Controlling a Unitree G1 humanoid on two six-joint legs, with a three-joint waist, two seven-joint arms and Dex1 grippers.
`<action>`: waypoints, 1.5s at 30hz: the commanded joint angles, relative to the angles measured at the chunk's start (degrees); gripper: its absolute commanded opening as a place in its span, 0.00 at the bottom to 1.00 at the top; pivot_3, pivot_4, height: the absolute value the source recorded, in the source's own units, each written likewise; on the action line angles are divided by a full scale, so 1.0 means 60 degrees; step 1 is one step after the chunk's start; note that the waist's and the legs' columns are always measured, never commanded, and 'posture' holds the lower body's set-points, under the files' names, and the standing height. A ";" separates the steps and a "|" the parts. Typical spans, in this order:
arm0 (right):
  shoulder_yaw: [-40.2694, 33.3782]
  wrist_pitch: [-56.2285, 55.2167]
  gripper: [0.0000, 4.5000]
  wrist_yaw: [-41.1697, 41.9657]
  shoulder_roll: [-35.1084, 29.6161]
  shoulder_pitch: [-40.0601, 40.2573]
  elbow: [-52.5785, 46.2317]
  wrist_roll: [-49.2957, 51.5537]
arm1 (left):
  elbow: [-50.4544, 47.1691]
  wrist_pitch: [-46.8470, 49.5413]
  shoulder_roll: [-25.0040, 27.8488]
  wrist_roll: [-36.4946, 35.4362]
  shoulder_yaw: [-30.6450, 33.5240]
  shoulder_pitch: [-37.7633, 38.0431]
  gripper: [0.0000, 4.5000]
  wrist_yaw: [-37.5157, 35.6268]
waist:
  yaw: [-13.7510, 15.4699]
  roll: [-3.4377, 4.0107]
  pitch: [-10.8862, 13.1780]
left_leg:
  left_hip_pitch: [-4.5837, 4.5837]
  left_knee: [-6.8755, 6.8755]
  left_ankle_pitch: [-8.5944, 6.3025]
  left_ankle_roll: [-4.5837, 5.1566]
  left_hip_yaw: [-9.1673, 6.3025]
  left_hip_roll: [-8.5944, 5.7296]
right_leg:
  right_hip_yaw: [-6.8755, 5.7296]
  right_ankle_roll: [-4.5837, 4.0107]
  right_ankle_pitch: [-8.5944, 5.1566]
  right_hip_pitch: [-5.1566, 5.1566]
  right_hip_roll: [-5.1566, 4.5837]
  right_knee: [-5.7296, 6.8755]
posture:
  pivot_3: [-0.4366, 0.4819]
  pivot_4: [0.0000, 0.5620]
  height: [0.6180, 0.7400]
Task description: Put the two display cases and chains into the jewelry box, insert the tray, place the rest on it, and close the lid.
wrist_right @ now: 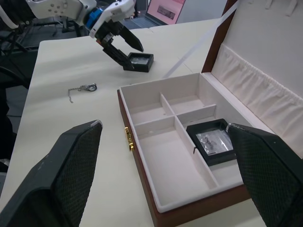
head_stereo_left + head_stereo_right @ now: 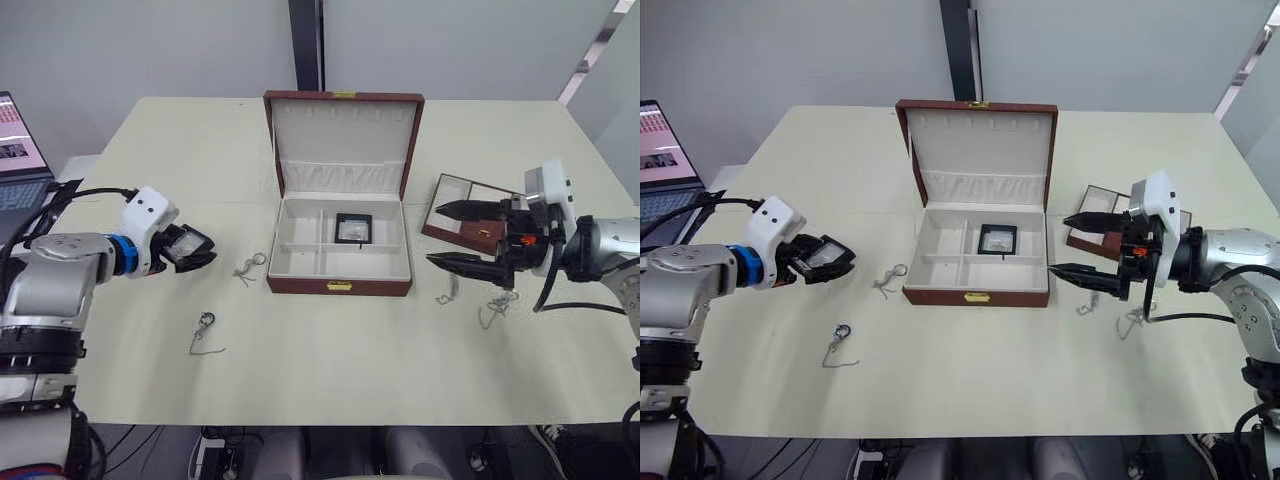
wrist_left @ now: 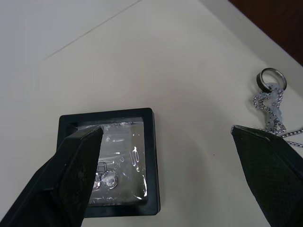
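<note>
Inside, black-framed glossy display case [image 2: 353, 228]

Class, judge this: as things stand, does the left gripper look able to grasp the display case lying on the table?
Probably yes: the left gripper is open right over the display case, with nothing between them.

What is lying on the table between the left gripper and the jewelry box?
One chain with its ring clasp lies between the left gripper and the jewelry box, seen in the left eye view.
</note>
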 commanded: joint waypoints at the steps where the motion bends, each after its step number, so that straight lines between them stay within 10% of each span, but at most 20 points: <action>1: -0.0084 0.0072 1.00 -0.0189 0.0083 -0.0158 -0.0589 0.0277 | 0.0000 0.0318 -0.0003 0.0178 -0.0055 -0.0184 1.00 0.0281 | -0.0003 0.0000 0.0000 | -0.0001 0.0001 0.0000 0.0000 0.0000 0.0003 | 0.0000 0.0000 0.0000 -0.0003 0.0001 0.0001 | 0.48 0.27 1.00; 16: -0.0125 0.0095 1.00 -0.0530 0.0357 0.0297 -0.0728 0.0263 | 0.0488 0.0264 -0.0315 0.0359 -0.0270 -0.0328 1.00 0.0379 | 0.0015 -0.0001 0.0000 | -0.0006 0.0002 0.0000 0.0000 0.0002 -0.0001 | 0.0002 0.0000 0.0000 -0.0011 -0.0001 0.0003 | 0.48 0.27 1.00; 32: -0.0132 0.0109 1.00 -0.0694 0.0390 0.0418 -0.0781 0.0297 | 0.0854 -0.0350 -0.0419 0.0648 -0.0338 -0.0557 0.04 0.0351 | 0.0013 -0.0002 0.0000 | -0.0007 0.0003 0.0001 -0.0001 0.0002 -0.0002 | 0.0002 0.0000 0.0000 -0.0011 -0.0001 0.0004 | 0.48 0.27 1.00; 45: -0.0146 -0.0047 1.00 -0.0588 0.0339 0.0523 -0.0769 0.0199 | 0.0824 -0.0480 -0.0304 0.0620 -0.0256 -0.0555 0.00 0.0226 | 0.0012 -0.0002 0.0000 | -0.0007 0.0002 0.0001 -0.0001 0.0002 -0.0001 | 0.0001 0.0000 0.0000 -0.0011 -0.0001 0.0004 | 0.48 0.27 1.00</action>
